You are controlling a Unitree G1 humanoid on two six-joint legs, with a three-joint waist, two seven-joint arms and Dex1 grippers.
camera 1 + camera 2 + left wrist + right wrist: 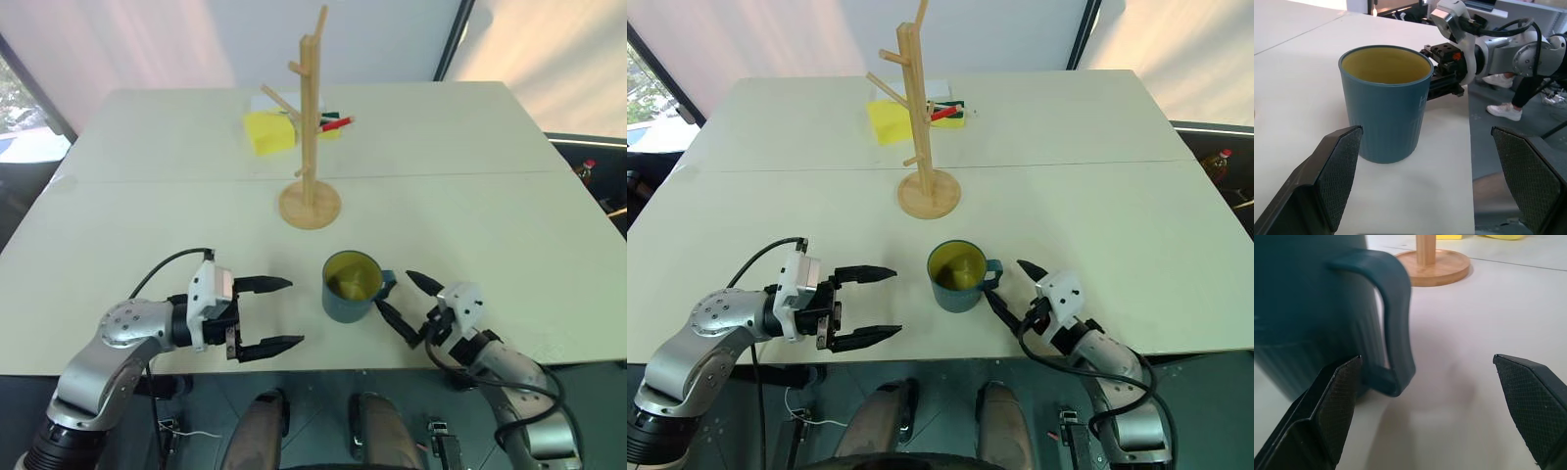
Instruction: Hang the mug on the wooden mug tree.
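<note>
Two grippers: both stood on the near part of the white table (pixel 490 196), one on each side of the mug.
Mug (pixel 351 287): dark teal-blue, yellow-green inside, upright near the table's front edge; nothing visible inside; handle (pixel 1396 323) turned toward the right gripper.
Mug tree (pixel 311 127): light wooden pole with angled pegs on a round disc base (pixel 310 205), standing beyond the mug toward mid-table; no mug hung on any peg.
Left gripper (pixel 276 314): fingers spread wide, released, pointing at the mug from its left, just beside it, not touching.
Right gripper (pixel 402 296): fingers spread wide, holding nothing; fingertips (pixel 387 308) close to the handle, one on each side of it in the right wrist view; contact could not be told.
Behind the tree: yellow sponge-like block (pixel 268 131) and a few markers, one red (pixel 336 123), lying on a white sheet.
In the way: open tabletop lay between mug and tree base.
Writing: faint pale marks on the mug wall (pixel 1421 104), unreadable.
</note>
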